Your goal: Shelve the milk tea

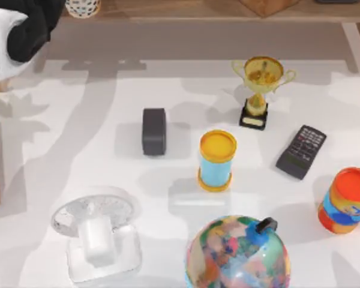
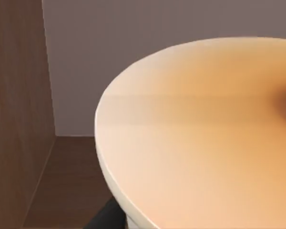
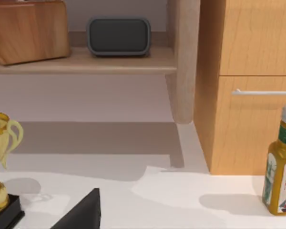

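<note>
The milk tea (image 2: 195, 143) sits hard against the left wrist camera, its orange top turned to the lens, inside a shelf compartment with a wooden side wall (image 2: 14, 95) and wooden floor (image 2: 66, 176). Its long axis appears to run straight away from the left claw, so the cup lies directly ahead of that claw, apparently on its side. Whether the left claw is clenched on the cup or released cannot be told. The left arm (image 1: 30, 24) reaches off the tabletop (image 1: 78, 120) at the far left corner. The right arm is well apart, looking over the trophy (image 3: 0, 157); the left is clearly nearer.
</note>
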Robot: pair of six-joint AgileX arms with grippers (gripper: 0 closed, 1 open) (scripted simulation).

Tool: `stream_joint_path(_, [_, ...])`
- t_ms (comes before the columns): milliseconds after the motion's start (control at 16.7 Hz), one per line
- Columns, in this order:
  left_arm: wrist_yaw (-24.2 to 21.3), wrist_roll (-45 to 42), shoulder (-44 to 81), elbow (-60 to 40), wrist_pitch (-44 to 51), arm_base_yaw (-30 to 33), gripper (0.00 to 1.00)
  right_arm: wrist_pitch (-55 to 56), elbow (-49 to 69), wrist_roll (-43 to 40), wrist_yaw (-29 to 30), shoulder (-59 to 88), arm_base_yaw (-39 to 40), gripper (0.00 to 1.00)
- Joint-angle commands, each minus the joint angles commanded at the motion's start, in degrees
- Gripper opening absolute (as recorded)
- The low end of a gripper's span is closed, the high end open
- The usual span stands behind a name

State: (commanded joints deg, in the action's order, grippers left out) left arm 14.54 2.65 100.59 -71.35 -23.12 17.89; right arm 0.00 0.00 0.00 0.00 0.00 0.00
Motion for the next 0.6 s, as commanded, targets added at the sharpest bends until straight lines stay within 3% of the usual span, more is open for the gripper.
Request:
stream_joint_path(300, [-0.03,-0.03,3.46,-11.76,13.02,-0.8,0.0,0.0,0.0,0.0,0.0,0.0,0.0,1.0])
stream_joint_path(600, [-0.24,-0.08,4.01,-15.11,16.56,-0.97,0.0,0.0,0.0,0.0,0.0,0.0,0.0,1.0])
